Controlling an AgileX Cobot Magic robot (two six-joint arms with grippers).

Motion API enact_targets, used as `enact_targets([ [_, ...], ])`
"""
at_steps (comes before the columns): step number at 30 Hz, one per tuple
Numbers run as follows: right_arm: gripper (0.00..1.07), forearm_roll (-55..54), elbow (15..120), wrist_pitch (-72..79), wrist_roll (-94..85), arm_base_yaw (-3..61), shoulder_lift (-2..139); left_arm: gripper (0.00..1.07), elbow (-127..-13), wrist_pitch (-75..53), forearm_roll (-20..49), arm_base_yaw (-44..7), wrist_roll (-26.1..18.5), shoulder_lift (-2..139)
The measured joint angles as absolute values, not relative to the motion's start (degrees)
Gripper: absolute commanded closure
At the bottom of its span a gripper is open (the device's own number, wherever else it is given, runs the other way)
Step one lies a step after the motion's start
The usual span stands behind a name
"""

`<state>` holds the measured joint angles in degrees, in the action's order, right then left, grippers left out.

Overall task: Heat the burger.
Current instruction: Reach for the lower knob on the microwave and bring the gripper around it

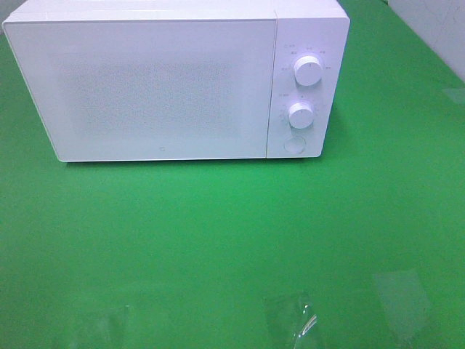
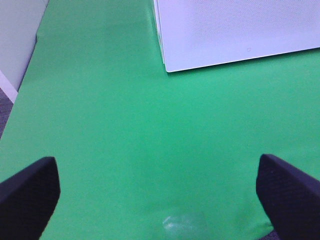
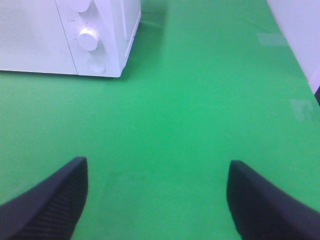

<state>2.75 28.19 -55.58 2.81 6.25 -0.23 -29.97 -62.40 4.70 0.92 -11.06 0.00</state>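
From where I stand, the burger is nowhere to be seen. It is not on the bare green desk (image 1: 218,240) in front of either set of fingers, and I cannot tell whether it sits behind the frosted door of the boxy white microwave oven (image 1: 145,87), which is shut. The left fingers (image 2: 30,195) are spread as wide as they go and hold nothing, with the oven's near lower corner ahead of them and off to one side. The right fingers (image 3: 55,200) are also wide apart and empty, well short of the oven's control panel, where the two round white dials (image 1: 309,71) and the round white door button (image 1: 293,144) lie ahead of them. I see a few risks. Turning a dial before anyone knows the burger is inside would run the oven empty. Pressing the button hard could push the light oven back across the smooth desk, so the press would slip off. If the door springs outward, it could swing into the left fingers, which are waiting in front of it.
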Motion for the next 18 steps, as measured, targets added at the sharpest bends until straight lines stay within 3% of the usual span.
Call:
enact_targets([
  [18,0.34,2.8,28.2,-55.6,2.8,6.2,-0.2,0.07,-30.0,-62.4,7.2,0.9,-10.5,-0.3],
])
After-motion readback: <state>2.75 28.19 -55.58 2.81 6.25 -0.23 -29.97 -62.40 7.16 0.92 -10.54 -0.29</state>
